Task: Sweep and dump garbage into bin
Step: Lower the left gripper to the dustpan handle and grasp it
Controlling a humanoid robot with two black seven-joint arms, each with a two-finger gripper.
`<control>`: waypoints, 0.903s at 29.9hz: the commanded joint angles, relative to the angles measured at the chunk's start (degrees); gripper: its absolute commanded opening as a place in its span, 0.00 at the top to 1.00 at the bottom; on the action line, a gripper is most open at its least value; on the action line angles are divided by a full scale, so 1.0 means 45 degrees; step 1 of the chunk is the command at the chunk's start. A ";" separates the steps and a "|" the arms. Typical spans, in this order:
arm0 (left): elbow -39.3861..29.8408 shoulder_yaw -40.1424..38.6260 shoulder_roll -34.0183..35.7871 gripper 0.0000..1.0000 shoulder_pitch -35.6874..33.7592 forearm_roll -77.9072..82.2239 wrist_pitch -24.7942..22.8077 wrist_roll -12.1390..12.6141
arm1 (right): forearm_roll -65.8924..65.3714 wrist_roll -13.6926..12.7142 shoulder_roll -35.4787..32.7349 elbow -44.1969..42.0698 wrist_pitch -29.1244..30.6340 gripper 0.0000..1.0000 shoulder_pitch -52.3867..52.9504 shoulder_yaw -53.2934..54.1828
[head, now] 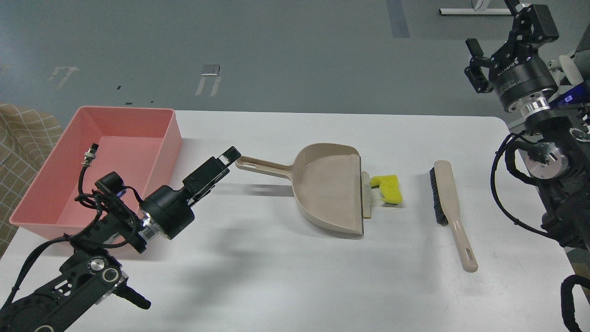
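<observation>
You see the left pincer, grip state unclear, beside the dustpan handle tip; right pincer spread, well right of it.

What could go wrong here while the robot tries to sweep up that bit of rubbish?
Three risks, as judgements:
1. The left end effector is right by the dustpan handle; a nudge could slide the dustpan away from the rubbish.
2. The yellow chunk and whitish strip sit at the pan's lip, so a rough sweep might flick them aside.
3. The pink bin stands well off to the left, so rubbish may spill on the way.
</observation>
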 commanded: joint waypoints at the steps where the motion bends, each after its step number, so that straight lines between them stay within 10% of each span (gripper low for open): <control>1: 0.0909 0.0048 -0.0879 0.01 0.0000 0.0202 0.0228 0.0463 | 0.0004 0.0000 -0.0096 -0.0004 -0.0022 0.00 -0.0004 0.0012; 27: 0.4816 0.2156 -0.2951 0.01 -0.2421 0.0690 0.2591 0.0542 | 0.0004 0.0000 -0.0409 0.0015 -0.0061 0.00 -0.0160 0.0012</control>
